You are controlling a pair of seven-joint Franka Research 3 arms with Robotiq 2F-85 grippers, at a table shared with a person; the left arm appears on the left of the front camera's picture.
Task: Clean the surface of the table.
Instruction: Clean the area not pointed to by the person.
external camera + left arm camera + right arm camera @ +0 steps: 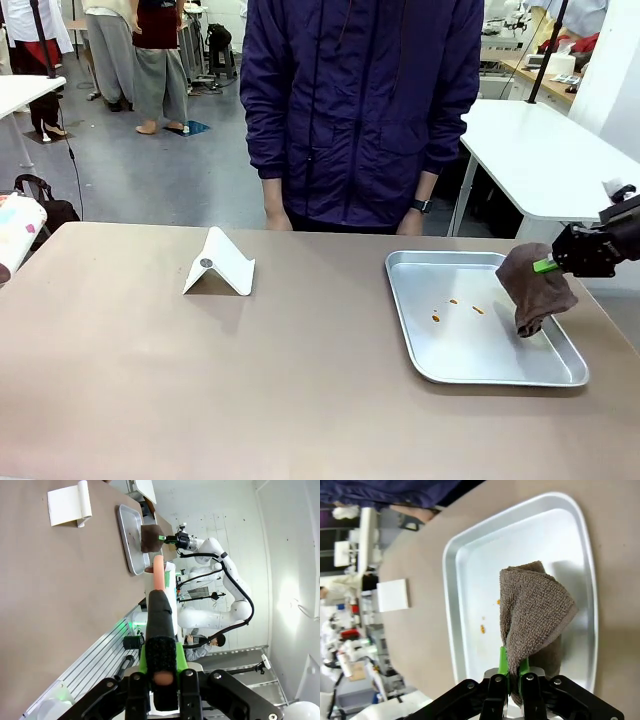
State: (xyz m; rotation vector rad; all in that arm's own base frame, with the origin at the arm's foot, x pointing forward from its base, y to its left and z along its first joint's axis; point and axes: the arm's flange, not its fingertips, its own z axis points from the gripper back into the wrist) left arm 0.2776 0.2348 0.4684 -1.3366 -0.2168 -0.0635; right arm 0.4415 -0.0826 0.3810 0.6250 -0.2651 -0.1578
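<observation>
The tan-brown table (250,390) carries a silver tray (500,378) at its right side, with a few orange crumbs (455,307) in it. My right gripper (548,265) is shut on a brown towel (535,290) that hangs over the tray's right part. In the right wrist view the towel (532,610) droops from the right gripper (514,672) above the tray (470,580). My left gripper (161,665) is shut on a long black-handled tool (160,615) with a salmon-pink tip, held off the table's edge (60,590).
A white folded card stand (220,265) sits on the table's left middle. A person in a dark blue jacket (360,110) stands at the far edge, hands down. A white-topped table (540,150) stands behind at the right.
</observation>
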